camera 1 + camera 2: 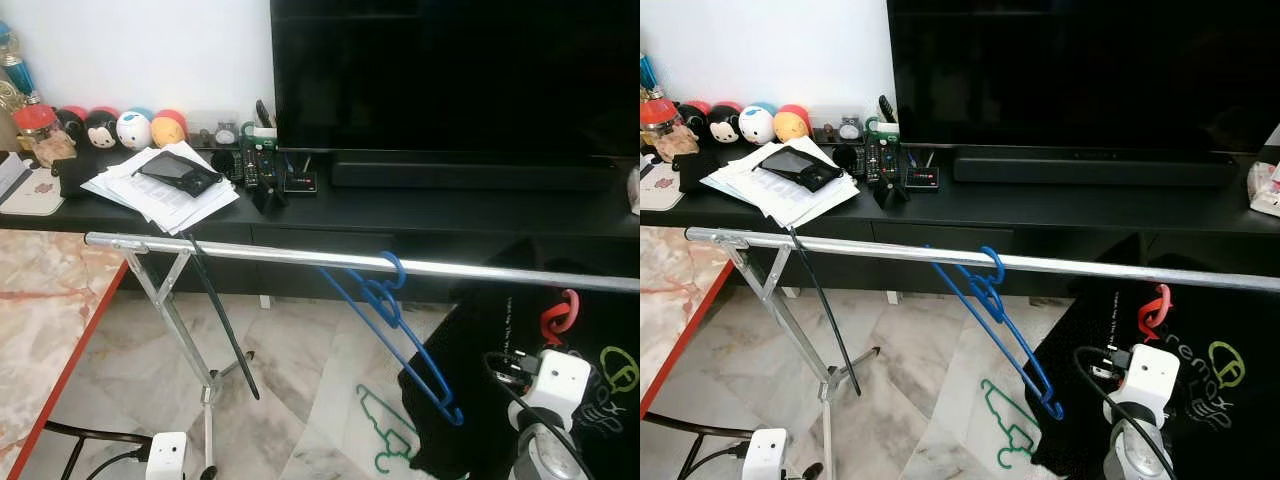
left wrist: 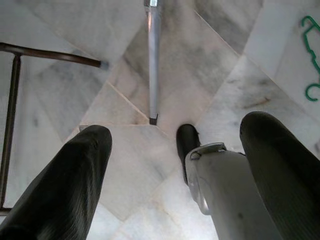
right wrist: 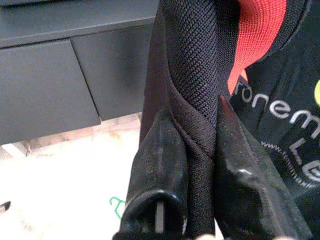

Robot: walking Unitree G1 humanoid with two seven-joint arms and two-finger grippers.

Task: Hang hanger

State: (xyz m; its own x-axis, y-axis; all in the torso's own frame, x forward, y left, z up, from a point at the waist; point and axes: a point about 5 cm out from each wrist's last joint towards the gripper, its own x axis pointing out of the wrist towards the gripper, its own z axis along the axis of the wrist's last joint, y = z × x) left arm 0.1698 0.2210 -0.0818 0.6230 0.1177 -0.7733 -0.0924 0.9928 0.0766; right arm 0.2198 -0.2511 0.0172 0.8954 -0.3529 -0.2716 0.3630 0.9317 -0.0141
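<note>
The right hand [image 3: 192, 200], clamped on the shirt [image 3: 200, 75] with its red hanger [image 1: 560, 312], should lift the hook over the rail [image 1: 300, 256].

Head cameras look down over the silver rail [image 1: 300, 256]; wrist cameras sit close in.

Both eyes face the TV bench [image 1: 1060, 212], sharing rail, blue hanger [image 1: 400, 340] and marble floor [image 1: 290, 370]. Left wrist looks straight down at the floor, sharing the green hanger [image 2: 312, 55]. Right wrist presses close against the black shirt [image 3: 195, 90], facing the bench.
</note>
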